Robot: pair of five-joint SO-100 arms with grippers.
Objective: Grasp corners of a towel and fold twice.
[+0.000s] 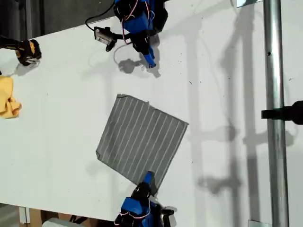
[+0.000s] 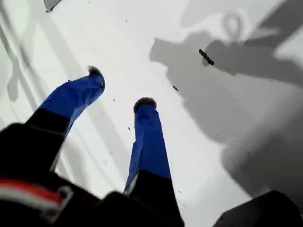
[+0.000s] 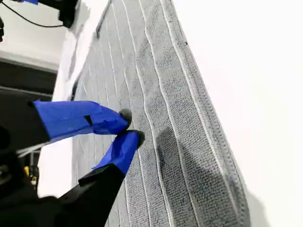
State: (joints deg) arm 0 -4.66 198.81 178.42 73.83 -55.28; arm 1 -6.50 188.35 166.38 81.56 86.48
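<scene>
while over towel (image 3: 180, 142), second claw (image 3: 129, 126) closed

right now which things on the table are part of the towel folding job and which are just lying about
Part of the job:
- the towel, grey striped, lying flat
- my second gripper, over the towel
- my first gripper, over bare table

Just lying about:
- the yellow cloth at the exterior view's left edge
- the metal pole on the exterior view's right
</scene>
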